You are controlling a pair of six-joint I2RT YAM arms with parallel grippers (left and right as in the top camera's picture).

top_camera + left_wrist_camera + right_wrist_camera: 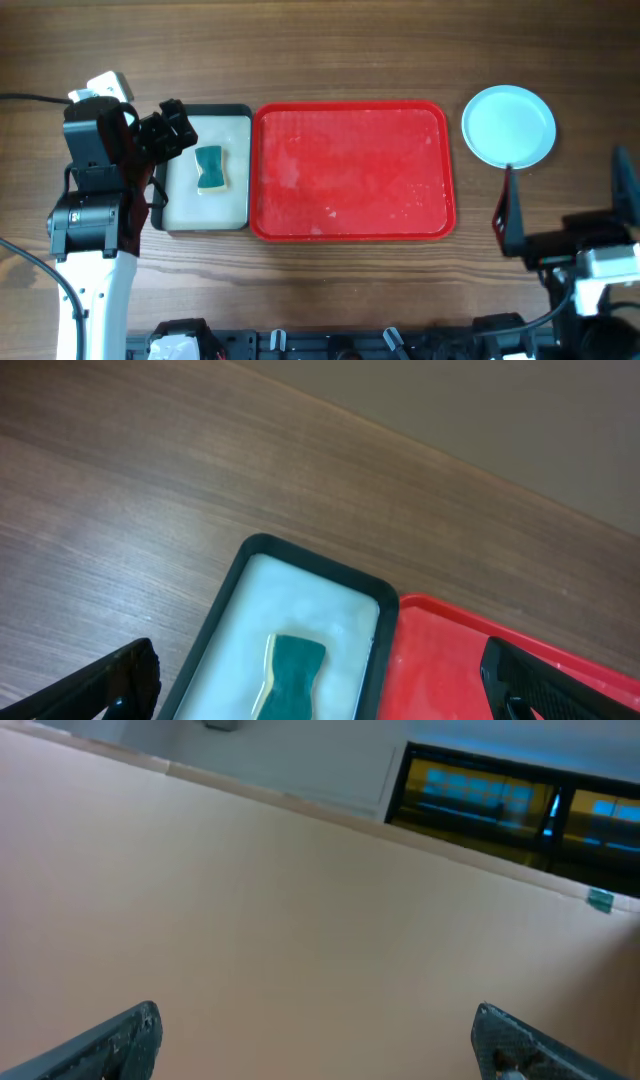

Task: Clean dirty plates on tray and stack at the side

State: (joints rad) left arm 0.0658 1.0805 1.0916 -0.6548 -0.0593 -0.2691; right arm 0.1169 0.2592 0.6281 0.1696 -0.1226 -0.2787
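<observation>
No readable text, labels or numbers appear (in any view).

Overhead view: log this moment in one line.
tray: empty; plate: right of tray; sponge: small tray; left gripper: open; right gripper: open

Obstacles: red tray (350, 170) mid-surface, raised rim; black-rimmed tray (232, 150) touching its left side, sponge (209, 168) inside; pale blue plate (509, 124) at far right. Free room: bare surface (330, 60) beyond both trays; gap between red tray and plate.
</observation>
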